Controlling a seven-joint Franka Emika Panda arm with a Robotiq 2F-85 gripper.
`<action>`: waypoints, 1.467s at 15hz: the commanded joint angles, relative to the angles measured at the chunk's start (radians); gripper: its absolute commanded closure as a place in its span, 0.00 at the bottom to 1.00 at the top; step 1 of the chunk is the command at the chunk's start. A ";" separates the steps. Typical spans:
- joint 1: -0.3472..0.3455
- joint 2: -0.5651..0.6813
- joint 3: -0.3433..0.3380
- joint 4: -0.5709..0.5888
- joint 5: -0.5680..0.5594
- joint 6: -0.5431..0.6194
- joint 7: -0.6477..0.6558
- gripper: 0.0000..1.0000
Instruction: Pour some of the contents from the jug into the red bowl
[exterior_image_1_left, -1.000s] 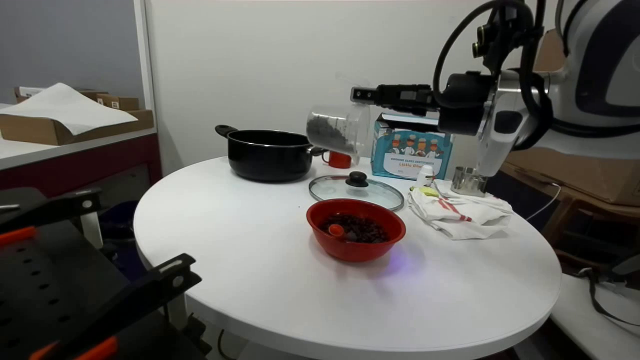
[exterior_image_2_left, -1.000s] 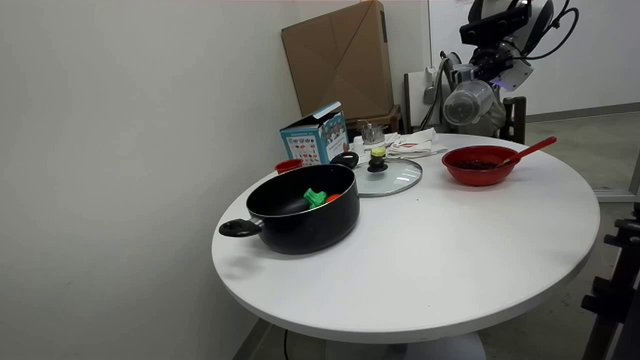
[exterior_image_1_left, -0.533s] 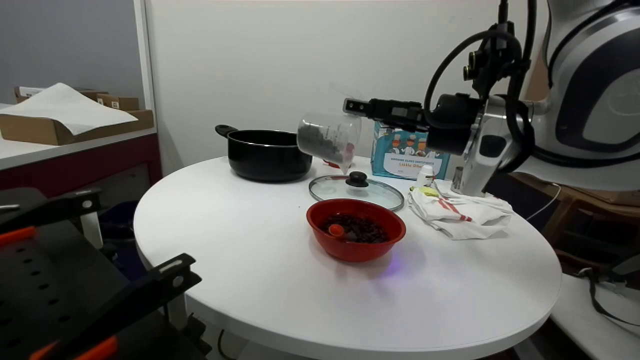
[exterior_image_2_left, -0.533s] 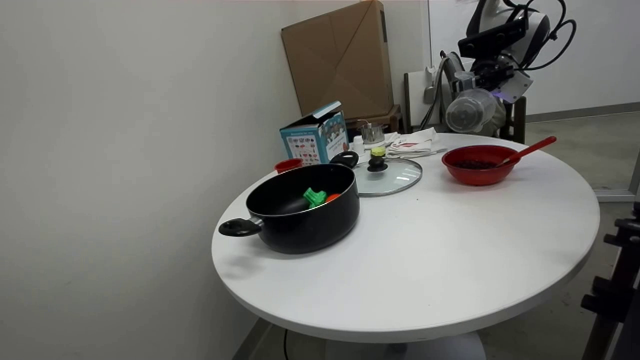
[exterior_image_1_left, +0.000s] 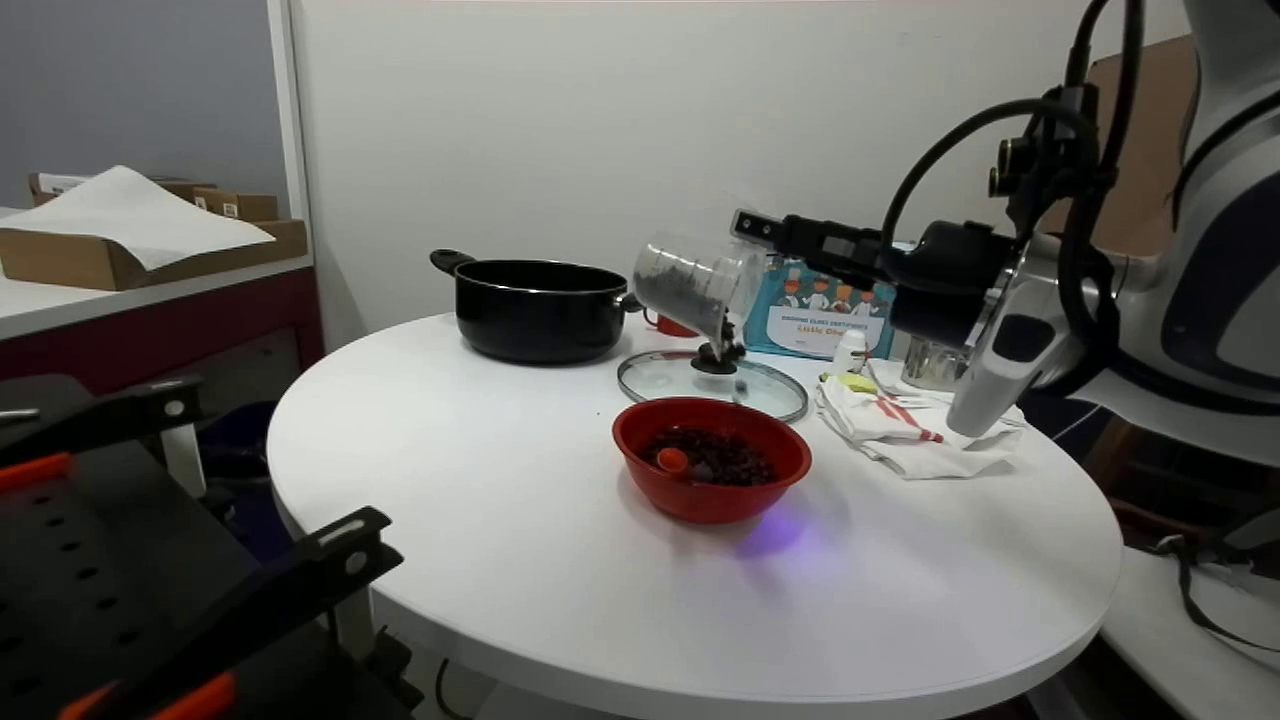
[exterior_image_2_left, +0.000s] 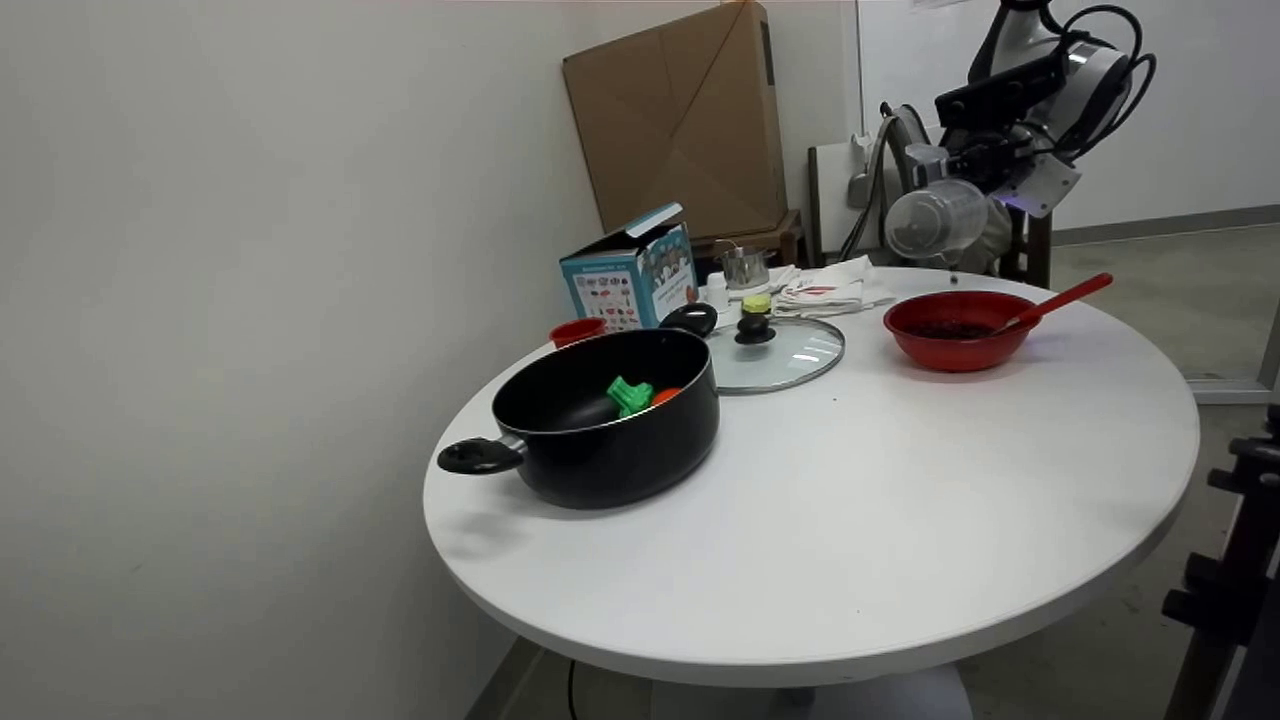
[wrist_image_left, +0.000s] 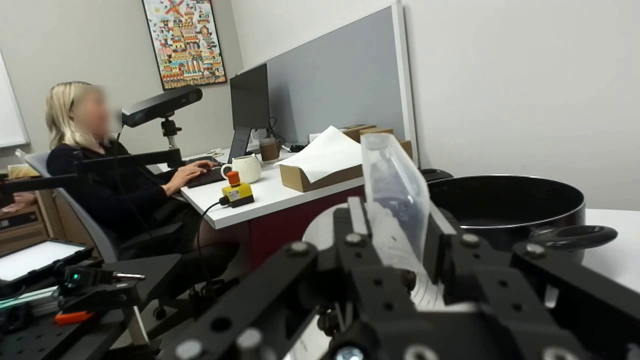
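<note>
My gripper (exterior_image_1_left: 752, 226) is shut on the handle of the clear jug (exterior_image_1_left: 702, 254), and the handle (wrist_image_left: 392, 200) stands between the fingers in the wrist view. The jug is tilted with its mouth down, above the table. Its dark contents (exterior_image_1_left: 678, 290) slide to the lip, and bits (exterior_image_1_left: 728, 345) fall from it. A falling bit (exterior_image_2_left: 953, 280) shows just above the red bowl (exterior_image_2_left: 955, 352) in an exterior view. The bowl (exterior_image_1_left: 710, 503) stands upright and holds dark bits (exterior_image_1_left: 730, 458) and a red spoon (exterior_image_2_left: 1062, 298). In the wrist view the bowl is hidden.
A black pot (exterior_image_1_left: 540, 315) with a toy broccoli (exterior_image_2_left: 630, 397) inside, a glass lid (exterior_image_2_left: 790, 365), a small red cup (exterior_image_2_left: 577, 330), a blue box (exterior_image_1_left: 820, 310), a white bottle (exterior_image_1_left: 850, 352), a metal cup (exterior_image_1_left: 932, 362) and a white cloth (exterior_image_1_left: 930, 440) stand on the round table (exterior_image_1_left: 480, 480).
The jug and gripper have come down, then shifted right in an exterior view. The jug is tilted further, and dark bits now pour from its lip. The bowl has not moved.
</note>
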 joint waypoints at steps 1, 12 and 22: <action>-0.005 0.037 0.012 0.049 0.050 -0.037 0.047 0.92; 0.052 0.008 -0.003 0.063 0.013 0.003 0.035 0.92; 0.146 -0.093 -0.057 0.128 -0.232 0.194 -0.023 0.91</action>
